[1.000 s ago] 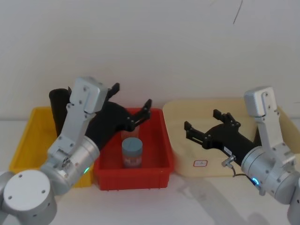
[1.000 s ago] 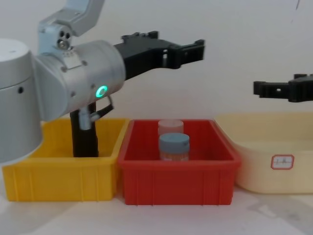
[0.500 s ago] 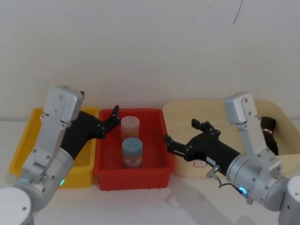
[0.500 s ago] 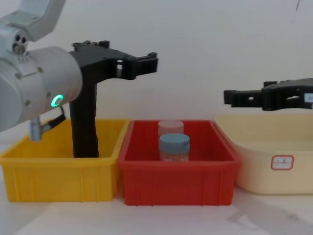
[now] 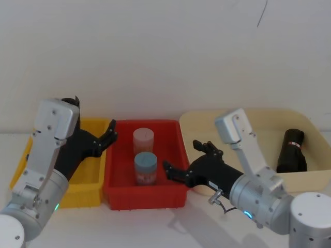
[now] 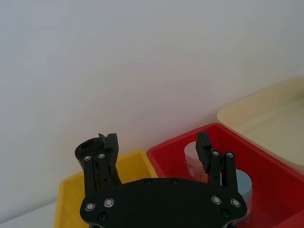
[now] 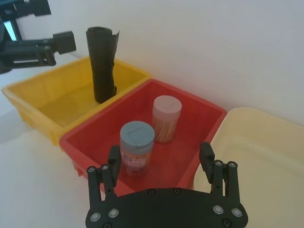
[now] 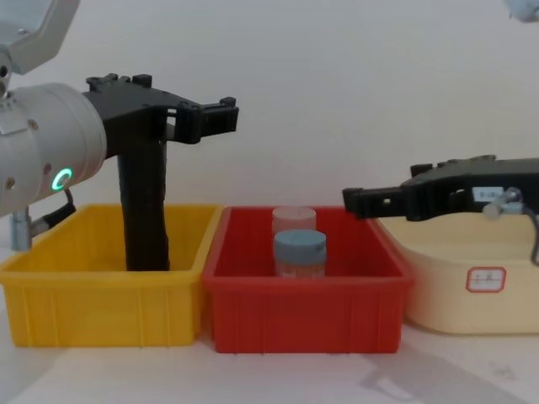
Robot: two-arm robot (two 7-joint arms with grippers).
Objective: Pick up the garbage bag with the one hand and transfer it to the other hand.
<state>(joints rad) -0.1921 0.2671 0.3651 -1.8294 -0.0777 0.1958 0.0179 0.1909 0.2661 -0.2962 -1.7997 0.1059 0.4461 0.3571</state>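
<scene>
Left gripper (image 6: 157, 145) swung back; garbage bag (image 7: 101, 64) now just outside its wide-open jaws. Right gripper (image 7: 160, 154) wide too, empty. Roll likely light, slick: clamp mid-height.

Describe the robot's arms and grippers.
Left arm and right arm are thick silver-grey cylinders. The left gripper is black with a green ring light on its wrist. The right gripper is slim, black, with a small white label, silver knob and thin cable.

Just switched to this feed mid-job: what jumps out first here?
A tall black garbage bag stands upright in the yellow bin, with the open left gripper beside its top. The open right gripper hovers over the red bin, at its right edge.
</scene>
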